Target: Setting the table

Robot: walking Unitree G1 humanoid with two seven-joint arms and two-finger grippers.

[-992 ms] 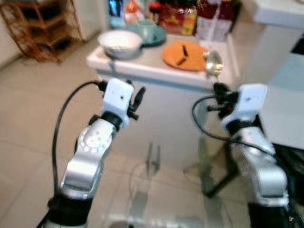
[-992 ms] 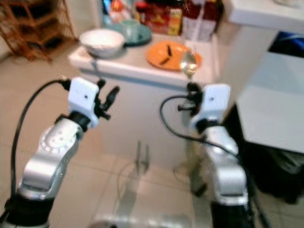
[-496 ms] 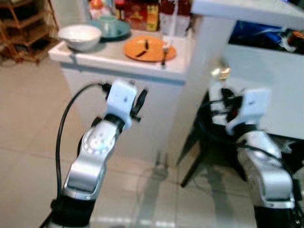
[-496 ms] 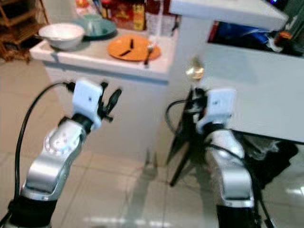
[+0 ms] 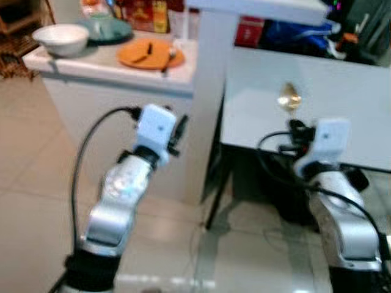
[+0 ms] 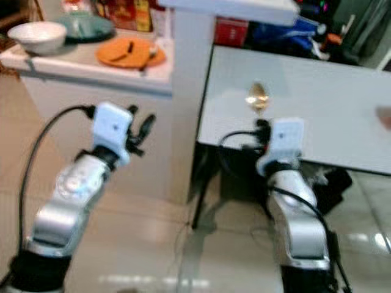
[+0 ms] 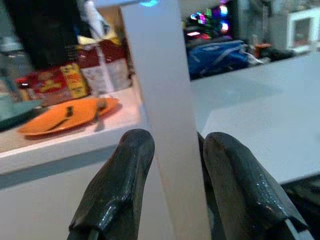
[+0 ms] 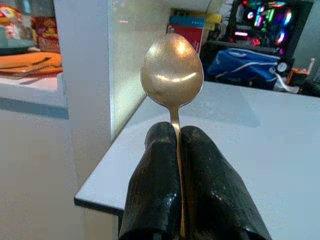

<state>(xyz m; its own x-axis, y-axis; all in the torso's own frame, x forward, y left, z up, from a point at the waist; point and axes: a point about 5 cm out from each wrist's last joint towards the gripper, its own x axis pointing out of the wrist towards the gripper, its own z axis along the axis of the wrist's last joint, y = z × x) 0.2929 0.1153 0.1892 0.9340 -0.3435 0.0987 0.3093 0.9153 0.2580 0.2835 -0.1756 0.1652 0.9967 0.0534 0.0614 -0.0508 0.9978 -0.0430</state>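
Right wrist view: R gripper [image 8: 172,135] has its two fingers pressed together on the handle of a spoon [image 8: 172,70], bowl end up and upright. In the head views you see that spoon [image 5: 289,97] standing above the R gripper [image 5: 295,128], right at the near edge of the white table [image 5: 342,97], which I'll use as the landmark.

L gripper [image 7: 172,155] is empty, fingers apart w/ a clear gap. It hangs off the table's left end, in front of the white post [image 5: 206,91] that stands against that end. Past the post, further left of the table, the counter [image 5: 91,64] carries an orange plate [image 5: 148,54] w/ a fork [image 5: 166,61] at its edge, a white bowl [image 5: 60,38] and a teal plate [image 5: 105,27]. Beyond the table's far edge: a blue bag [image 8: 246,61] and some lit screens.

Step in hand, as I read it: carry phase. Spoon is picked and being brought to the table for placing; not yet set down.

Next move, my guess: you'll want to get the R arm forward over the tabletop, tip the spoon from upright to flat, lower till it's touching the surface, then let go. Watch the table edge under the wrist as you reach in. Frames are a bit blurred, so grip depth on the handle is hard to tell.
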